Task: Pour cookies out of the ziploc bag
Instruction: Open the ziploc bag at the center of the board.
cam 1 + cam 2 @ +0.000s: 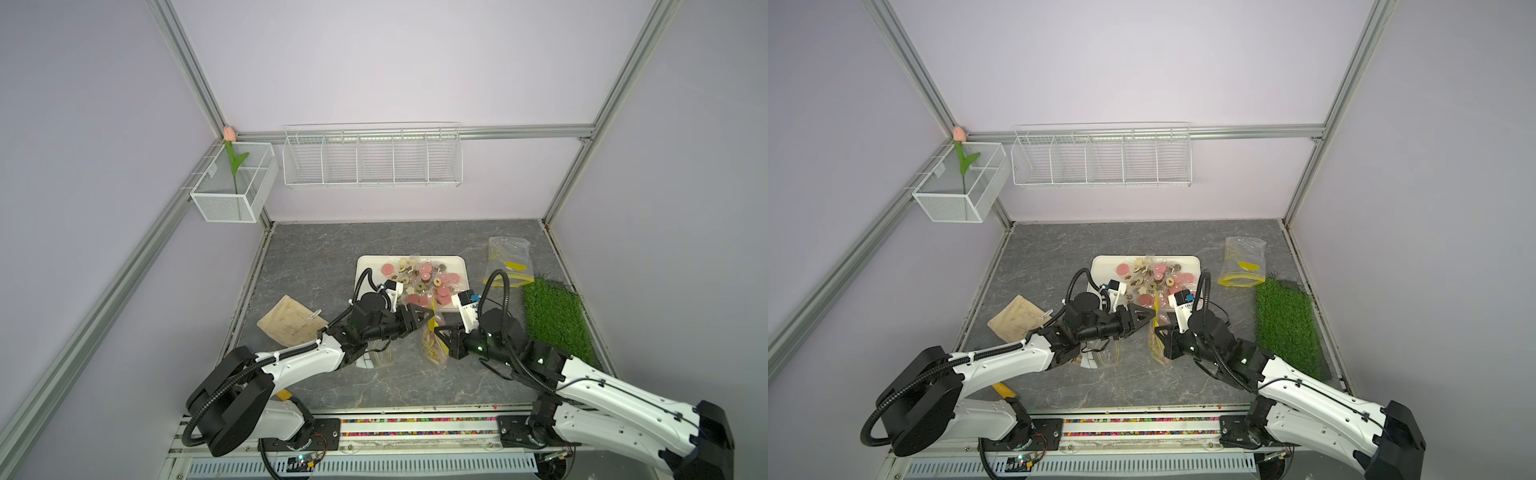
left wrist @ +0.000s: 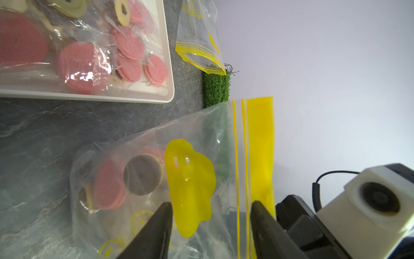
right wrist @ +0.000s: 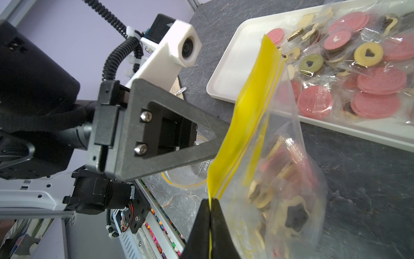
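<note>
The clear ziploc bag [image 1: 432, 347] [image 1: 1157, 347] with a yellow zip strip hangs just in front of the white tray [image 1: 365, 266] [image 3: 226, 74]. My right gripper [image 3: 210, 201] [image 1: 437, 332] is shut on the yellow strip's end. A few cookies [image 2: 125, 179] [image 3: 289, 201], pink, dark and beige, lie inside the bag. Many more cookies [image 1: 419, 276] [image 1: 1154, 274] [image 2: 85, 67], some in clear wrappers, are heaped on the tray. My left gripper [image 2: 211, 205] [image 1: 428, 316] is open, its fingers both standing on the same side of the bag.
An empty yellow-zip bag [image 1: 509, 262] lies at the back right beside a green grass mat [image 1: 555, 320]. A beige pad [image 1: 291, 320] lies at the left. Another clear bag [image 1: 374, 359] sits under my left arm. Wire baskets [image 1: 372, 158] hang on the back wall.
</note>
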Motion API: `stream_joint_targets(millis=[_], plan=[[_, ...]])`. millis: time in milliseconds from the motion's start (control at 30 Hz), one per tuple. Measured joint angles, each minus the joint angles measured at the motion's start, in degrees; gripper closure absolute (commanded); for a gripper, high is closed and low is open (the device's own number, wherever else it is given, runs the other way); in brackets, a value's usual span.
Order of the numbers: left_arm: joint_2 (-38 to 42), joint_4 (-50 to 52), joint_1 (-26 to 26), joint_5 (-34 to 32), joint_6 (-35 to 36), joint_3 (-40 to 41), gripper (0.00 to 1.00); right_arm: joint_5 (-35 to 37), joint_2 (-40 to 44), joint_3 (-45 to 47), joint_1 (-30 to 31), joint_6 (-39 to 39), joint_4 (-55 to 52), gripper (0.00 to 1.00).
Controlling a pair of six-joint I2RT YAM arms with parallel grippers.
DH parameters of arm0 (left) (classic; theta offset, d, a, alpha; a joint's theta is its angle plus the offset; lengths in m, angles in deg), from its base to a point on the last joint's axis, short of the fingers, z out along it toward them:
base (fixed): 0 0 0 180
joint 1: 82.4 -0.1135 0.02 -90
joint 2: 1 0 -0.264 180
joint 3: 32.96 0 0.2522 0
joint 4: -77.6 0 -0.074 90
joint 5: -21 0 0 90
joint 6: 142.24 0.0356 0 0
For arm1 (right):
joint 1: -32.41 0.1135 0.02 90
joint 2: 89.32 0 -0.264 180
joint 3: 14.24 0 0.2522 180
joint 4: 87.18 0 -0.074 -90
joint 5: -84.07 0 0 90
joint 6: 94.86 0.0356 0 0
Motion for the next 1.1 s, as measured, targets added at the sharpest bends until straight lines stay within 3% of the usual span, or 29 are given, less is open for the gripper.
stream_joint_targets(millis=[167, 433, 800, 933, 1100], plan=[[2.01, -0.42, 0.00, -0.22, 0.07, -0.13, 0.38, 0.72, -0.61, -0.28, 1.22, -0.04, 0.02, 0.94], [-1.62, -2.14, 0.02, 0.00, 0.13, -0.44, 0.45, 1.77, -0.87, -0.92, 1.75, -0.42, -0.04, 0.93], [-5.25, -7.39, 0.11, 0.46, -1.38, -0.55, 0.70, 2.67, -0.63, -0.92, 1.97, -0.42, -0.66, 0.93], [-5.25, -7.78, 0.11, 0.46, -1.33, -0.55, 0.80, 2.84, -0.48, -0.94, 1.97, -0.55, -1.33, 0.82], [-5.27, -7.56, 0.11, 0.55, -1.20, -0.57, 0.87, 4.37, 1.20, -0.96, 2.03, -0.15, -2.97, 0.61]])
